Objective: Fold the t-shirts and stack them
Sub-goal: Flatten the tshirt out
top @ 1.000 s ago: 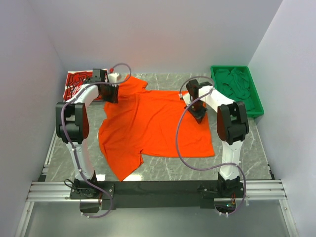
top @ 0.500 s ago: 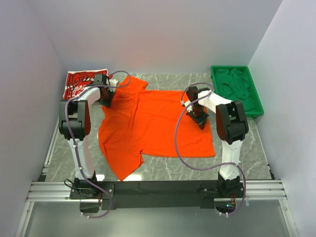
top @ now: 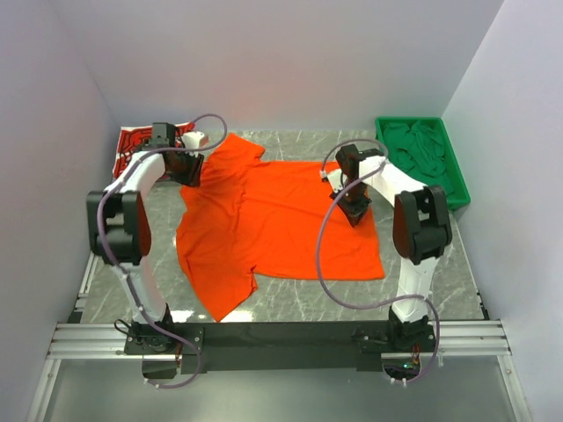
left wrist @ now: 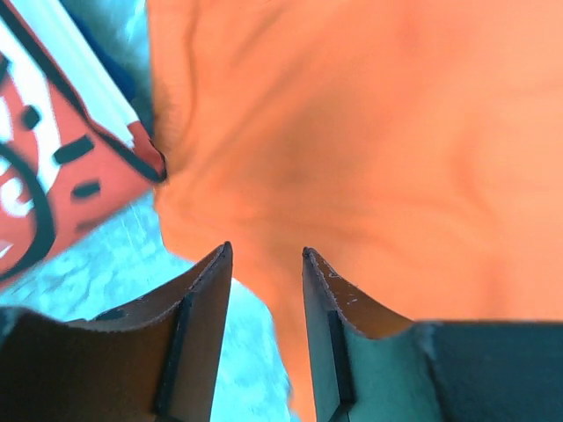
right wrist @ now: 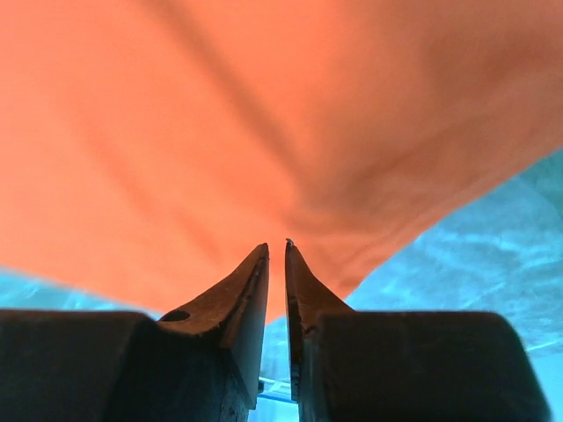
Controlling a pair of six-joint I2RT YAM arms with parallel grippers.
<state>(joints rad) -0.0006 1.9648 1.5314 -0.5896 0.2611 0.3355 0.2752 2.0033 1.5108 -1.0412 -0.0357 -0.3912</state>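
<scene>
L gripper (left wrist: 264, 255) is held w/ jaws apart and nothing between them, low over the far-left edge of the orange shirt (top: 273, 220), by the sleeve. R gripper (right wrist: 274, 246) is seen w/ jaws almost together. No cloth is drawn up to its tips, so it is judged empty over the shirt near the right hem.

The orange shirt is spread unfolded across the table (top: 440, 281). The red shirt (top: 132, 145) is lying at the far-left corner, its corner just beside the orange edge and close to the L jaws in the wrist view.

Risks, as judged:
- If L is closed where it sits, the red corner may be caught too, and both shirts would be dragged together.
- Only the very edge is straddled by L, so a thin bite is likely and may be lost on lift.
- If R pinches in from the corner, the fold line may be skewed and the cloth bunched.
- If one side is held and the other not, any pull by R would twist the shirt or slide it right.
- R arm's cable (top: 318, 255) is looped over the cloth and could drag it during a sweep.
- The near-left sleeve looks rumpled and may be trapped inside the fold.
</scene>
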